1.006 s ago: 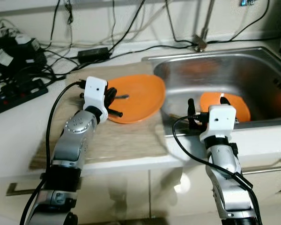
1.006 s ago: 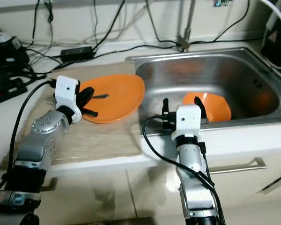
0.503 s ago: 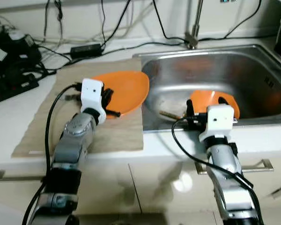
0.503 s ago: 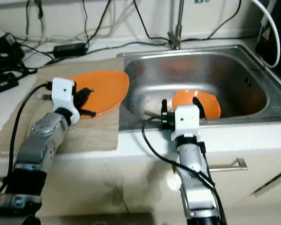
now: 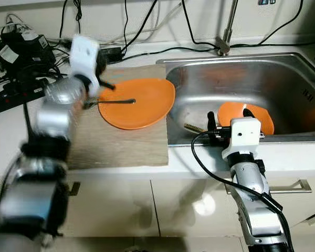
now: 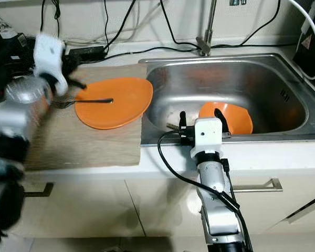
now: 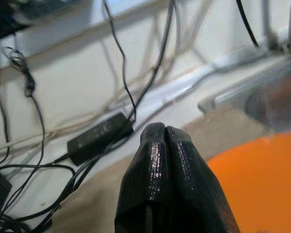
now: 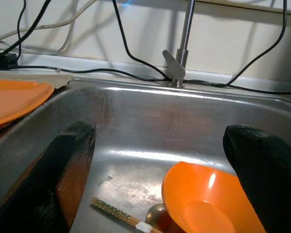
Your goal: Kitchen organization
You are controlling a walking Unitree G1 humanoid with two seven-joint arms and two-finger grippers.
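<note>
Orange plate (image 5: 139, 102) with fork (image 5: 111, 101) on mat; orange bowl (image 5: 252, 114) in sink.

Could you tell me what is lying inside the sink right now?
Inside the sink lie an orange bowl and a chopstick-like utensil beside it. A small round object sits partly hidden behind the bowl's edge.

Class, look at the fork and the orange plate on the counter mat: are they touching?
Touching. The left eye view shows the fork lying across the orange plate, its handle end resting on the plate's surface.
</note>
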